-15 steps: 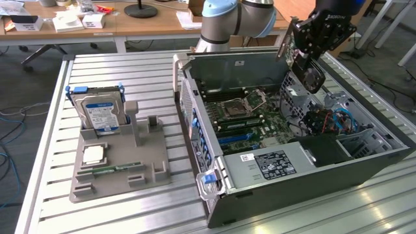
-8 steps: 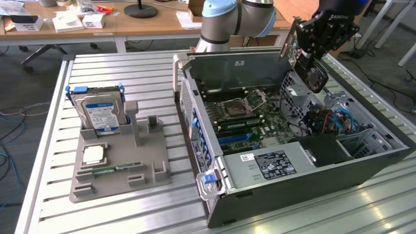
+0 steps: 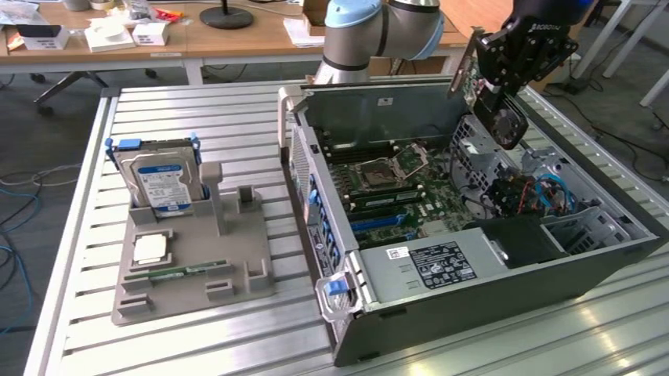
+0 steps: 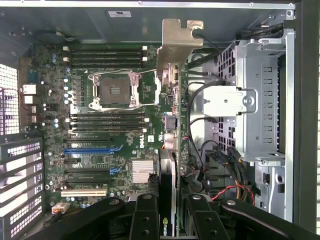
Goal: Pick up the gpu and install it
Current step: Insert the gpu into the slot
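1 gray holder point(image 3: 183, 301) is seen on the slatted table point(image 3: 240, 110) at the exterior view's left. 1 hard drive point(image 3: 162, 184) is stood upright in it, and 1 small green memory stick point(image 3: 188, 271) is laid flat near its front.

In the middle, the open computer case point(image 3: 471, 313) is laid on its side, so the motherboard point(image 3: 403, 188) can be seen.

At the exterior view's right, the gpu point(image 4: 168, 175) is held up above the case, near the drive cage point(image 4: 260, 100). It is pinched by the claw point(image 4: 170, 222), with 1 finger pressed on each flat face. The card is held on edge, with its metal bracket point(image 4: 177, 40) toward the back wall of the case. It is kept well above the board and no slot is touched.

The pick-up looks done, and the carry over the case is judged to be the step in hand. For the card to be put in, its lower edge would have to be lined up with 1 long slot point(image 4: 92, 149) on the board and pushed straight down.
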Controlling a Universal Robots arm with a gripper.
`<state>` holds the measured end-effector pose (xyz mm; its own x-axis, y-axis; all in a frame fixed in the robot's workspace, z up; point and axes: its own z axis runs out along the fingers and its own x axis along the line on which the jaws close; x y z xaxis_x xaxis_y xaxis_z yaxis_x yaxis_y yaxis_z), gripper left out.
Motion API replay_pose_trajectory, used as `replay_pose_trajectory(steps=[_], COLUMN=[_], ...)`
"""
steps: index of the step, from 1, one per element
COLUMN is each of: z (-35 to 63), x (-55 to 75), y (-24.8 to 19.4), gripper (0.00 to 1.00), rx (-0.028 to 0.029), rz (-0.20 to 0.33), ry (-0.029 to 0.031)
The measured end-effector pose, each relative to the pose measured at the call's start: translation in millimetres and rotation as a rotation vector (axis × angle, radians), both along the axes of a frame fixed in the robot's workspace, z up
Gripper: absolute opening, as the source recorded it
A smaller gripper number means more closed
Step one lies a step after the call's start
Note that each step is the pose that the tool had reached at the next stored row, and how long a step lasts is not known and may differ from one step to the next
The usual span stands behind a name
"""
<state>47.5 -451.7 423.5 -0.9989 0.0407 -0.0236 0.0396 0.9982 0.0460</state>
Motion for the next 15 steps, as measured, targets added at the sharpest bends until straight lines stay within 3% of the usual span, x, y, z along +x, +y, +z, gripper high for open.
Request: replay_pose_trajectory(steps=[7, 15], z=[-0.1, -0.9], x=[0.0, 0.0], y=[0.0, 0.0], gripper=[0.26, 0.26], rx=[0.0000, -0.0010], rz=[0.018, 0.133], ry=[0.0000, 0.0000])
